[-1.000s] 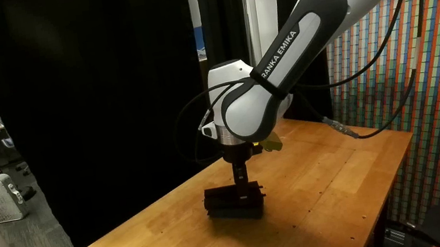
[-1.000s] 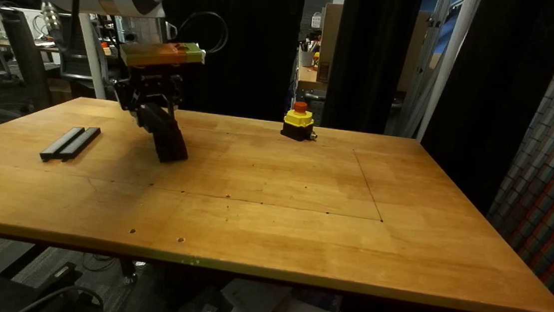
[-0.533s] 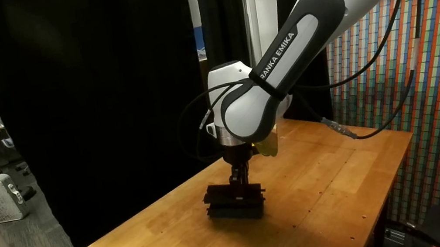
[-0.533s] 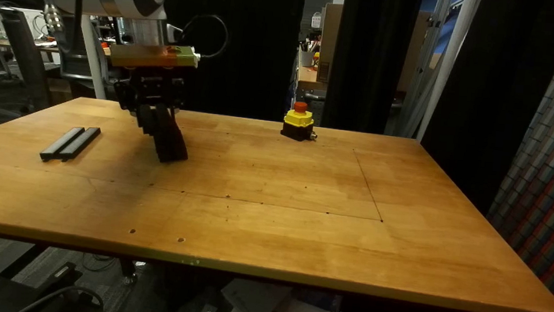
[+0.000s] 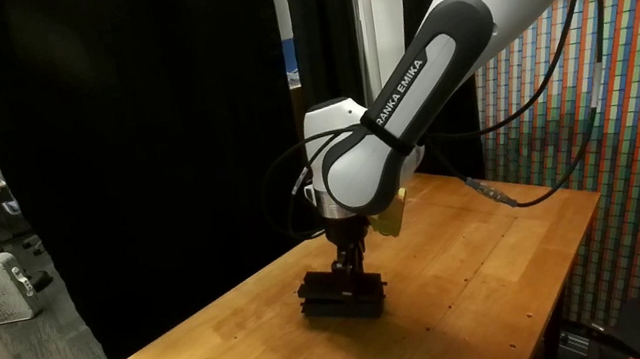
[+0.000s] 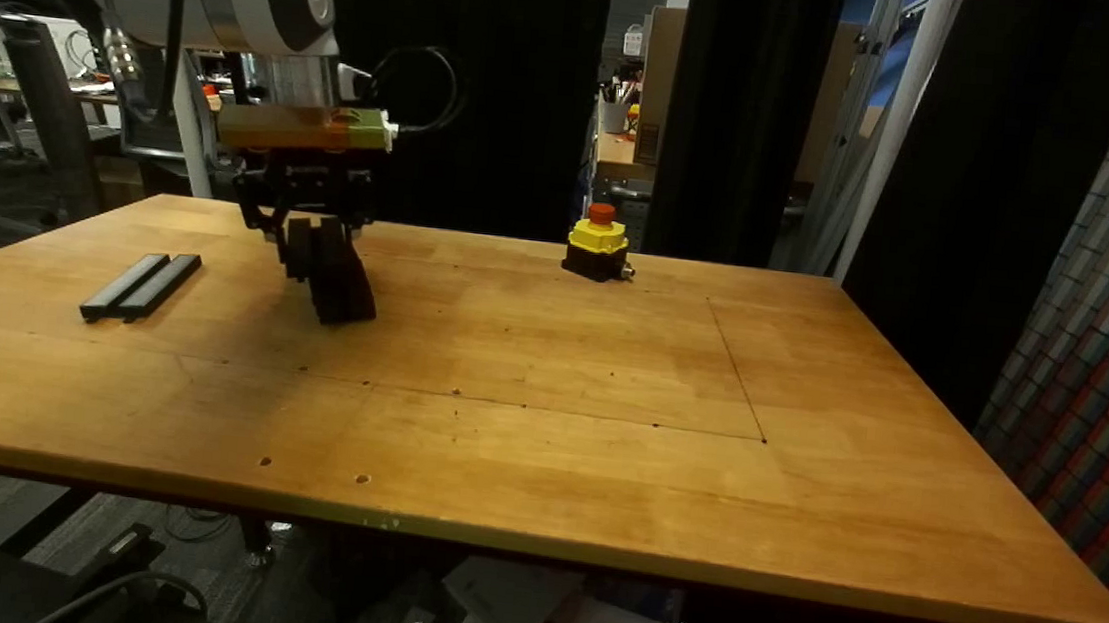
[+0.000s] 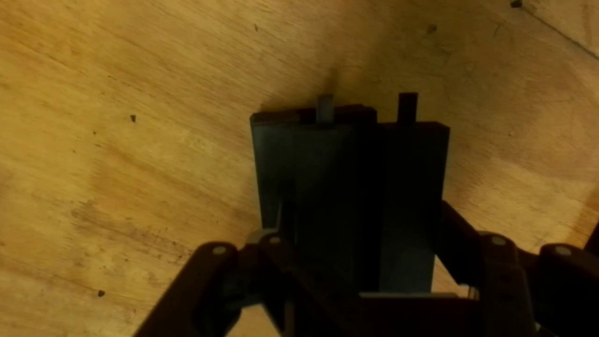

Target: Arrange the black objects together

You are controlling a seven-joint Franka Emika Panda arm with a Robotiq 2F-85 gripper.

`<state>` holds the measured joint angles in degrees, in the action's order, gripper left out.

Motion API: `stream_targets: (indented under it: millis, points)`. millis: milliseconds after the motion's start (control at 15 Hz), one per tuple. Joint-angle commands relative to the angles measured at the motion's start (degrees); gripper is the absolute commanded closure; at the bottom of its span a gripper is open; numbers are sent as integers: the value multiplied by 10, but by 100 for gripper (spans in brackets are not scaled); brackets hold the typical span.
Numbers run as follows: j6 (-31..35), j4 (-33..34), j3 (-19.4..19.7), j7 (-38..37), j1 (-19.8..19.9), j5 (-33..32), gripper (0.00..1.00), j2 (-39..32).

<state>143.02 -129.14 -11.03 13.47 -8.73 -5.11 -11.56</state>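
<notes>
In the wrist view my gripper [image 7: 364,208] is partly open with two black bars side by side between its fingers: a bar [image 7: 327,182] at left and another bar [image 7: 414,182] at right, each with a short tab. Partly under and to the left shows a further black bar [image 7: 275,164]; dark shadow hides where they meet. In an exterior view that further bar [image 5: 344,310] rests on the table just below the gripper [image 5: 349,285]. Apart from this cluster, two more black bars [image 6: 137,288] lie flat, side by side and slightly offset.
A yellow-and-red button on a black base [image 6: 599,242] stands near the table's far edge. The wooden tabletop [image 6: 600,476] is bounded by a black curtain [image 5: 132,170]. Cables [image 5: 529,101] hang loosely along the arm.
The wrist has straightened from a tilt and come down slightly. The held bars have turned with it and sunk closer to the bar below. The separate pair has not moved.
</notes>
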Motion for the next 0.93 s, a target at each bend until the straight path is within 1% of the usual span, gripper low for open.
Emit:
stream_targets:
  millis: [0,533,867]
  points:
    - [12,16,6,-10,-2,-7,54,-13]
    - [15,20,11,3,3,-5,54,-22]
    - [23,16,10,15,2,-17,54,-20]
